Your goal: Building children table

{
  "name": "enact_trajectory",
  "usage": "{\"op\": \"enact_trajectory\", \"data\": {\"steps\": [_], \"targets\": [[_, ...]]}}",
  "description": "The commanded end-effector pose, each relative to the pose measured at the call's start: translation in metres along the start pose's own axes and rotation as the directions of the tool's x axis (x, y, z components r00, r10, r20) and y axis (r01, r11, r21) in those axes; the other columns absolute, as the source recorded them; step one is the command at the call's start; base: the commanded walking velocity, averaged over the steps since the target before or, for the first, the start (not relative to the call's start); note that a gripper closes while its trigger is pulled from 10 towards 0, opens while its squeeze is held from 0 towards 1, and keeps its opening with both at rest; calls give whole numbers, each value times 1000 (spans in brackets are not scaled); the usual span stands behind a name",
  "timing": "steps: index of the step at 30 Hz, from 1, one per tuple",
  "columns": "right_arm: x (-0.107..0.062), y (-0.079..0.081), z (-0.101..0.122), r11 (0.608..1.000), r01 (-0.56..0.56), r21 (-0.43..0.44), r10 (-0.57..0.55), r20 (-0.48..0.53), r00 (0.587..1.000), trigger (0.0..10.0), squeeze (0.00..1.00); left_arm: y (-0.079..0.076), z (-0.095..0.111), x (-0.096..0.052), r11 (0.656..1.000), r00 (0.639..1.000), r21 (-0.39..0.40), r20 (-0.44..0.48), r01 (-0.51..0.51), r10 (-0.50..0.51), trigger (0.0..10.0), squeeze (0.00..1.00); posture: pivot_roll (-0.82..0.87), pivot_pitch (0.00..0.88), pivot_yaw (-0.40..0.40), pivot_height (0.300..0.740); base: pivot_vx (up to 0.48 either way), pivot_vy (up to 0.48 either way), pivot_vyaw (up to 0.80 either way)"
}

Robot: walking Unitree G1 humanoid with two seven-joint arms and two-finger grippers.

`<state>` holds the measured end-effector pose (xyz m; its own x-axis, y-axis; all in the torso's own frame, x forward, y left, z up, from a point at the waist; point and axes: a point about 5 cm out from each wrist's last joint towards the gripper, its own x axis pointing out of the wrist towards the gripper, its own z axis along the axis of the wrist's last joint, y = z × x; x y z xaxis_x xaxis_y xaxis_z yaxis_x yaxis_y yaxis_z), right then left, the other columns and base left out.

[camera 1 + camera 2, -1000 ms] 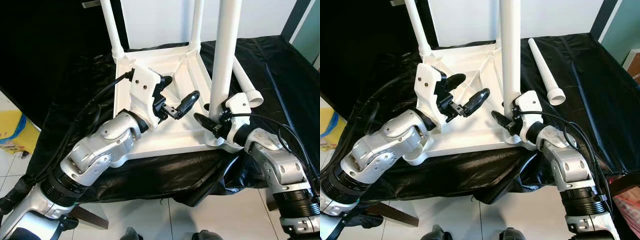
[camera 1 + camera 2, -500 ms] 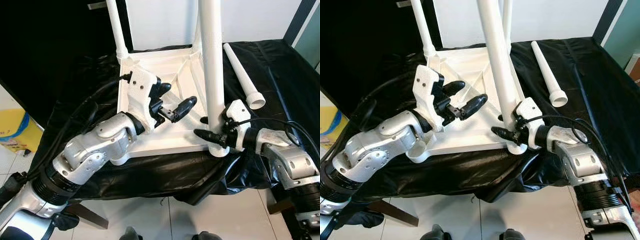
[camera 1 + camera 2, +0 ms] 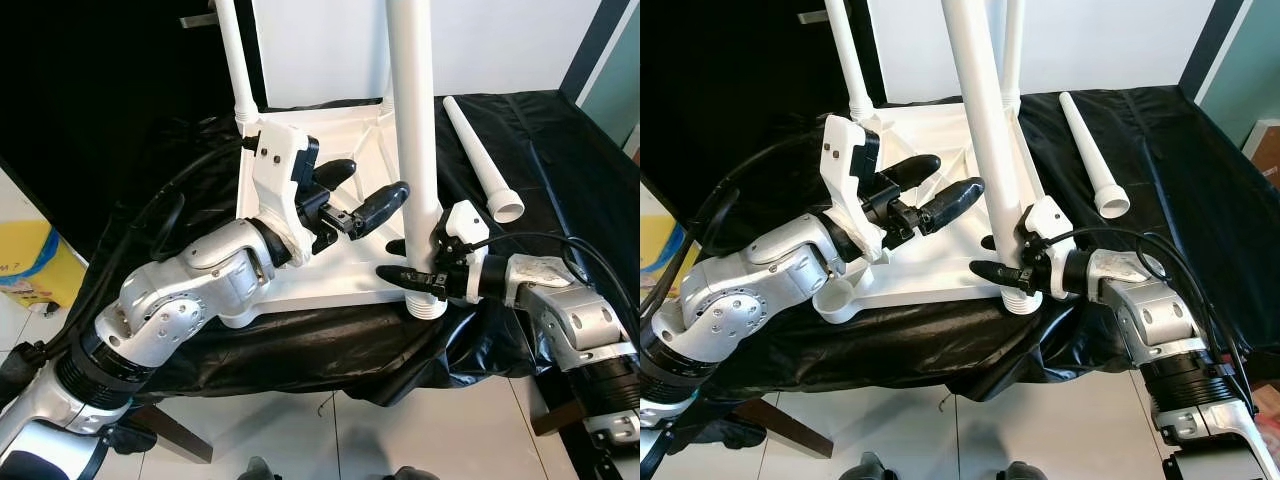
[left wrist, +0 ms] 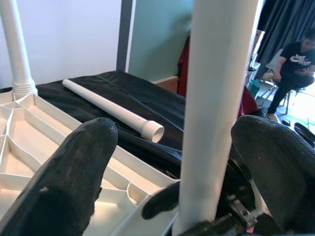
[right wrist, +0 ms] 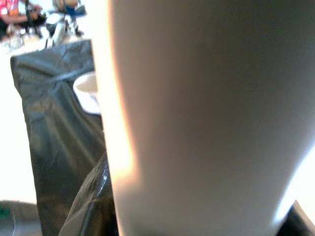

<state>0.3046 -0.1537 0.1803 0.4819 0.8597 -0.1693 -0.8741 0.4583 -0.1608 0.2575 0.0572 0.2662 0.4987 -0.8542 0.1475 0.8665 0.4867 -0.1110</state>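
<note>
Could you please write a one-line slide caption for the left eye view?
Right gripper clamps a white table leg at the upturned tabletop's corner; open left gripper hovers beside it.

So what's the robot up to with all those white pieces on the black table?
It's assembling a small white table, whose tabletop lies upside down on the black cloth. The right gripper is shut on the near leg at its base by the corner socket. The left gripper hovers open beside that leg. One loose leg lies on the cloth.
</note>
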Motion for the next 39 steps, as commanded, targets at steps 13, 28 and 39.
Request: {"op": "enact_trajectory", "data": {"steps": [13, 28, 39], "targets": [[6, 2, 7, 999, -46, 24, 45, 57, 997, 10000, 0, -46, 0, -17, 589, 588, -4, -25, 808, -808, 10000, 0, -81, 2, 12, 740, 0, 0, 0], [19, 29, 9, 963, -266, 28, 264, 59, 963, 10000, 0, -42, 9, -5, 592, 593, 31, -13, 805, -805, 10000, 0, -86, 17, 20, 740, 0, 0, 0], [23, 40, 6, 952, -304, 38, 301, 67, 951, 10000, 0, -32, 19, 8, 665, 666, -34, 48, 746, -745, 4078, 0, -83, 29, 31, 740, 0, 0, 0]]}}
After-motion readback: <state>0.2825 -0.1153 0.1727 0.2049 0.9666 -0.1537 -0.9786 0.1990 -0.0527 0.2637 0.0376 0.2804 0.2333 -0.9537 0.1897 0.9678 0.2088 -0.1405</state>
